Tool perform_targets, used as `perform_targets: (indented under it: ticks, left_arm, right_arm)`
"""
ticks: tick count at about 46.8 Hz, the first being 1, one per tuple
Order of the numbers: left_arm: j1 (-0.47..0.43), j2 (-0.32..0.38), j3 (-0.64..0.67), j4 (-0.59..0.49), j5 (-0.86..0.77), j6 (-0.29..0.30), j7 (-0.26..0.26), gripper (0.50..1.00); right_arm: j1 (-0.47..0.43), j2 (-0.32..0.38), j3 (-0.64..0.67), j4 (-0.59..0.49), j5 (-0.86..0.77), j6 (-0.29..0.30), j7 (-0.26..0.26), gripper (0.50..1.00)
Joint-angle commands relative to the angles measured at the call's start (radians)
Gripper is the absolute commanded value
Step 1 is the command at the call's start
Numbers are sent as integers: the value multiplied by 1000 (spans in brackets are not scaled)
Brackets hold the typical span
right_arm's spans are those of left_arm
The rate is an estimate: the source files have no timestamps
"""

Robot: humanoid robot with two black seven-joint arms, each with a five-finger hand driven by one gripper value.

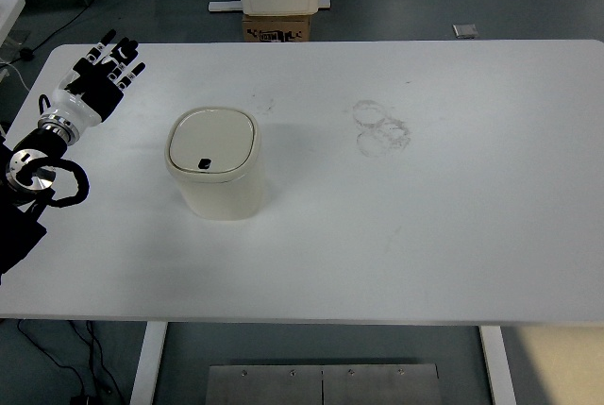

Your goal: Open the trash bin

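Reaching next with my left hand [102, 79], fingers [121, 49] spread, holding nothing, near the worktop's [453, 216] far-left corner. Trash bin [215, 161] stands left of centre, lid shut, well apart to the hand's right and nearer me. Right arm not visible.

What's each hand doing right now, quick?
Left hand: open, fingers spread, holding nothing, left of the trash bin.
Right hand: not in view.
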Motion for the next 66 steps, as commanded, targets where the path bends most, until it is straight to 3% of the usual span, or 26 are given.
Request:
perform_targets:
  ticks: [1, 27, 36, 44, 53, 62, 66]
  left_arm:
    - [0, 0, 0, 0, 0, -1, 0, 1000]
    - [-4, 0, 0, -3, 0, -25, 5, 1000]
    - [-12, -21, 0, -3, 0, 56, -7, 1000]
    - [-16, -34, 1, -5, 14, 64, -6, 1000]
    - [-21, 24, 12, -158, 18, 68, 11, 1000]
    - [-65, 31, 11, -186, 9, 140, 126, 1000]
    - [-90, 34, 11, -186, 6, 162, 144, 1000]
  right_arm:
    - [0, 0, 0, 0, 0, 0, 0, 991]
    - [0, 0, 0, 0, 0, 0, 0, 991]
    - [0, 0, 0, 0, 0, 0, 0, 991]
    - [0, 0, 0, 0, 0, 0, 0, 991]
    - [0, 0, 0, 0, 0, 0, 0, 991]
    - [0, 0, 0, 0, 0, 0, 0, 991]
    - [0, 0, 0, 0, 0, 0, 0, 991]
